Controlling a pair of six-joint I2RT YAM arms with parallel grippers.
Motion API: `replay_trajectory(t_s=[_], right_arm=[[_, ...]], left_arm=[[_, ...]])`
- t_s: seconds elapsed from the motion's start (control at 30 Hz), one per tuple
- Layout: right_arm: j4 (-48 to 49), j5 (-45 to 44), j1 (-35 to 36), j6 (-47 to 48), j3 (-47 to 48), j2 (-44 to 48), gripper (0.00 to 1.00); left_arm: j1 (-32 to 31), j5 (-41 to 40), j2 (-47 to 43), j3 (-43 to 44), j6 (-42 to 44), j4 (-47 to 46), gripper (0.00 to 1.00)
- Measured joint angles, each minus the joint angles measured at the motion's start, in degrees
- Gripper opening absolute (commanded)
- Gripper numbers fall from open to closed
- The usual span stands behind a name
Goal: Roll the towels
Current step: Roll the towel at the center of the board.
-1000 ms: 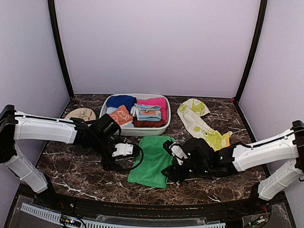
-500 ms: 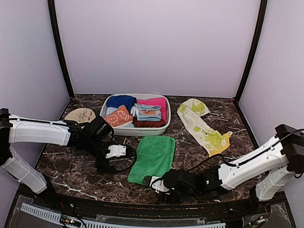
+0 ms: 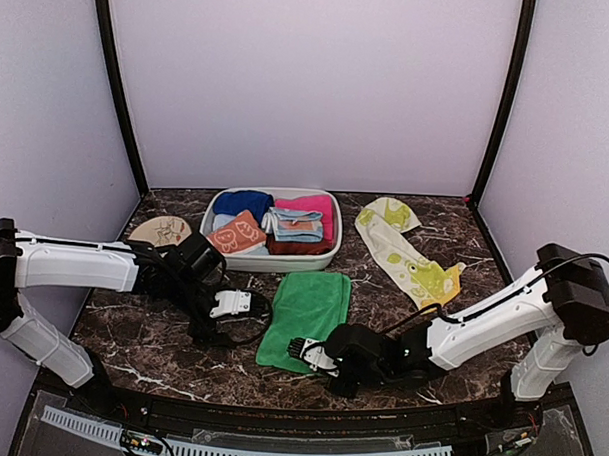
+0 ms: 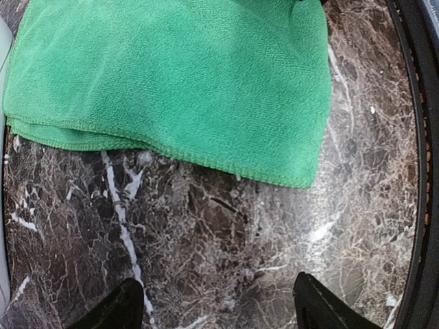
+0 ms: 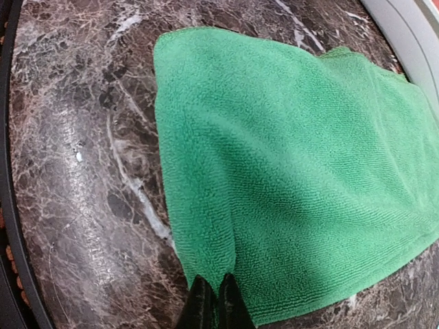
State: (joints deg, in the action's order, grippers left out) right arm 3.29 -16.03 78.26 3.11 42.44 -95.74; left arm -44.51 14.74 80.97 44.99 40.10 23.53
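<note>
Green towel [image 3: 306, 318]: flat, unrolled, counter [image 3: 151, 328] centre.
Right tool [image 5: 212, 305]: just swung to towel's 6 o'clock edge, clamped on cloth there.
Left tool [image 4: 219, 312]: apart, at towel's 9 o'clock.
Meaning: roll probably starting.

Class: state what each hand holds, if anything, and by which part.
The right hand is shut on the green towel, pinching its near edge. The left hand is open and holds nothing.

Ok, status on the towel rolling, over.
Right claw shut on near edge of green towel. Left claw open, beside it over table. Printed towel apart, back right. Nothing on top.
</note>
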Motion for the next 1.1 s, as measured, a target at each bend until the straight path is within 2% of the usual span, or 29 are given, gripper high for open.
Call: replay_trajectory(t_s=[0.13,0.33,0.47,0.6,0.73,0.97,1.03,1.1], right_arm=[[-0.46,9.14,-5.31,-5.51,0.00,1.84,0.00],[-0.22,27.26,-16.24,-16.65,-0.13,2.69,0.00],[0.66,38.88,-21.35,-22.88,-0.13,2.32,0.00],[2.62,47.54,-24.02,-27.78,-0.15,0.33,0.00],[3.17,52.11,-25.79,-30.32,-0.15,-1.75,0.00],[3.26,55.47,-27.78,-31.80,-0.15,-3.50,0.00],[3.61,55.76,-28.37,-32.02,-0.22,-3.50,0.00],[3.98,56.00,-28.74,-32.15,-0.42,-3.50,0.00]], left_arm=[[-0.42,2.23,0.15,2.62,0.20,2.49,0.76],[-4.92,5.53,2.14,11.28,0.11,5.46,0.74],[-8.26,7.26,4.68,12.04,-0.44,5.51,0.71],[-9.62,8.90,8.13,11.93,-1.51,4.50,0.64],[-9.79,9.01,10.34,11.93,-2.45,1.51,0.59],[-10.80,8.83,13.90,12.00,-2.84,-2.19,0.58],[-10.91,8.79,14.88,12.00,-2.82,-2.75,0.52],[-10.93,8.57,15.74,12.02,-2.80,-3.23,0.42]])
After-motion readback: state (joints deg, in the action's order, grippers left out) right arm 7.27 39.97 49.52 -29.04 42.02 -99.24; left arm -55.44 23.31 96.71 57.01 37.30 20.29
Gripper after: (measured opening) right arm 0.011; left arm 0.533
